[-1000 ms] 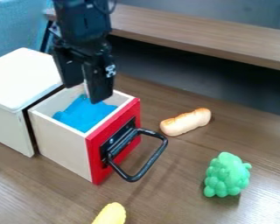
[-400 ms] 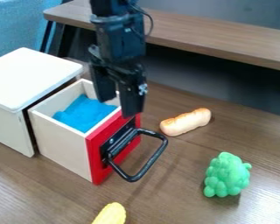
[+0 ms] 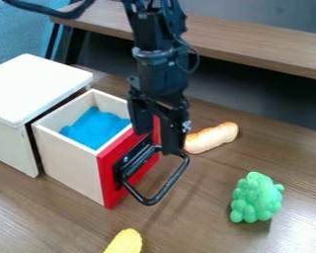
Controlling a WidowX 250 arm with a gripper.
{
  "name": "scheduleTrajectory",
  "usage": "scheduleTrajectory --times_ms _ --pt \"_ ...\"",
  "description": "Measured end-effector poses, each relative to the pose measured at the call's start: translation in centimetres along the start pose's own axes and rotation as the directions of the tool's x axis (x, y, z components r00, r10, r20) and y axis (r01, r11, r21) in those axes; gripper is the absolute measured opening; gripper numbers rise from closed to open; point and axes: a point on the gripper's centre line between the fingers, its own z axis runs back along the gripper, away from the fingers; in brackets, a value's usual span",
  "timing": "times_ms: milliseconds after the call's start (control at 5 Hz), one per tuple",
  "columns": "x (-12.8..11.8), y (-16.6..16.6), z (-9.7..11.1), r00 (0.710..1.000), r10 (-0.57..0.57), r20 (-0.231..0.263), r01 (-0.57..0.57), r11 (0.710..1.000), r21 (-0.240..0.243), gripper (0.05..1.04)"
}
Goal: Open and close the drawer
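Note:
The drawer (image 3: 67, 163) stands pulled out of its white cabinet (image 3: 35, 89), with a soft blue thing (image 3: 98, 127) inside. On its red front (image 3: 110, 183), a black loop handle (image 3: 169, 185) sticks out toward the lower right. My gripper (image 3: 157, 142) hangs open at the far end of that front. One finger overlaps the front's top edge in view, and the other is by the handle's far corner; whether either touches cannot be told.
A bread roll (image 3: 212, 138) lies just right of the gripper. Green grapes (image 3: 256, 197) sit at the lower right, and a yellow piece (image 3: 126, 242) is at the bottom edge. A raised wooden ledge (image 3: 253, 46) runs behind.
The gripper has moved right and down, from above the drawer's inside to its red front and handle. The drawer has not visibly moved.

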Motion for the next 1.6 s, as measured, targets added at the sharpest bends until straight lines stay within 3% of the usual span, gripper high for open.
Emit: scheduleTrajectory --times_ms 200,400,800,1000,1600 --pt "0.7 -0.1 -1.1 1.0 0.014 0.023 -0.015 1.0 0.012 0.999" --pt "1.3 -0.5 -1.9 0.994 0.086 0.065 -0.089 0.995 0.054 0.999" --pt "1.3 0.1 -2.8 0.947 0.28 0.16 -0.302 0.943 0.14 0.999" --pt "1.2 0.6 -3.1 0.922 0.343 0.181 -0.37 0.916 0.151 0.999" --pt "1.0 1.8 -2.7 0.908 0.374 0.187 -0.404 0.9 0.164 0.999"
